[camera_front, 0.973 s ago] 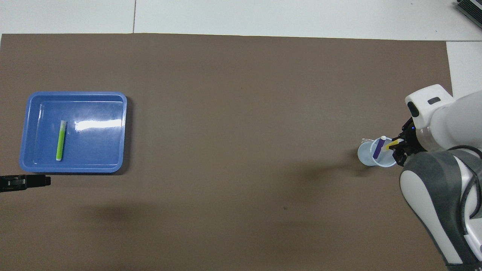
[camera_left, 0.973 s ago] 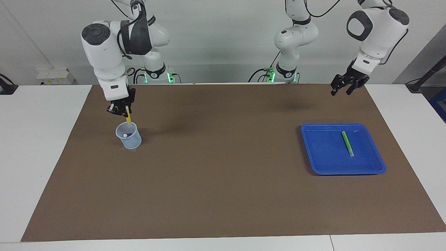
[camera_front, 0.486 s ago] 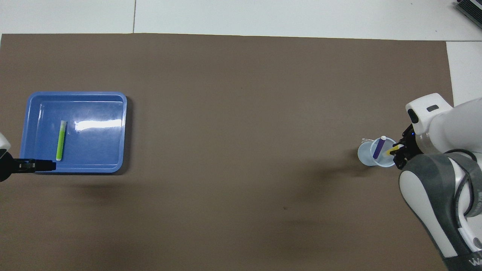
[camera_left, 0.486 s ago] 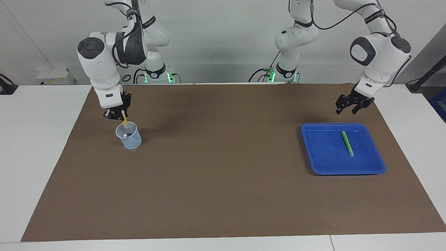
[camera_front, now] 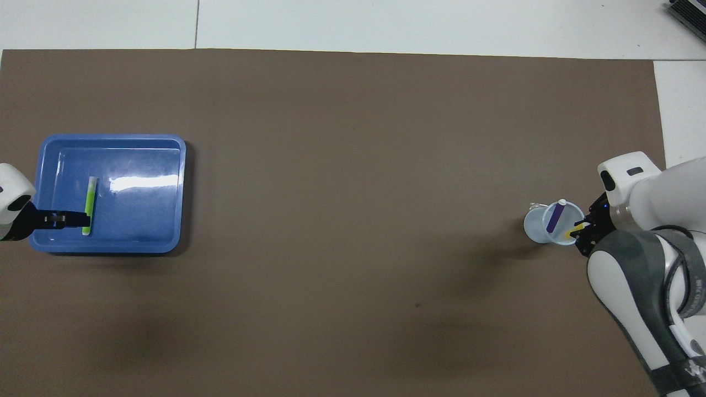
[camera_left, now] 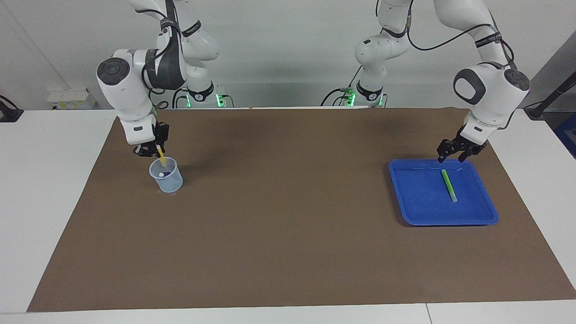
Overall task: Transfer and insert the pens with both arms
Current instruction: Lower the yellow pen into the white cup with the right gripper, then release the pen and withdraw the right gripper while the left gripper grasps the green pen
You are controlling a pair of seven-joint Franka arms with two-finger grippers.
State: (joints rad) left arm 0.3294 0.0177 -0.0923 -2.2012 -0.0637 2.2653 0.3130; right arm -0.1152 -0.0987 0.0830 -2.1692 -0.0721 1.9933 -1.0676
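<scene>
the right gripper point(camera_left: 153, 150) is closed tight on the yellow pen point(camera_left: 161, 156). it holds the pen by the top end, and the low end is already down inside the clear cup point(camera_left: 166, 176). the cup stands on the brown mat point(camera_left: 288, 234) near the right arm's end, closer to the edge by the robots. the purple pen point(camera_front: 554, 216) is in the cup too, leaning on the rim with its pale cap up.

the green pen point(camera_left: 448, 185) lies flat in the blue tray point(camera_left: 488, 211), which sits on the mat near the left arm's end. the pen is close to the tray edge that is nearest the robots. the left gripper point(camera_left: 454, 155) hangs over that edge of the tray, just above the pen's end, with its fingers apart and nothing in them.

the pens look light, thin and stiff, so they will not bend. they look smooth and round, so one could roll or slip if it is pinched off center. i think the best spot to grab the green pen is across its middle, with one finger on each long side. the tray floor looks shiny, so the pen may slide if it gets bumped. the cup looks thin and light and could tip if the yellow pen pushes on its side, so the pen should go straight down.
</scene>
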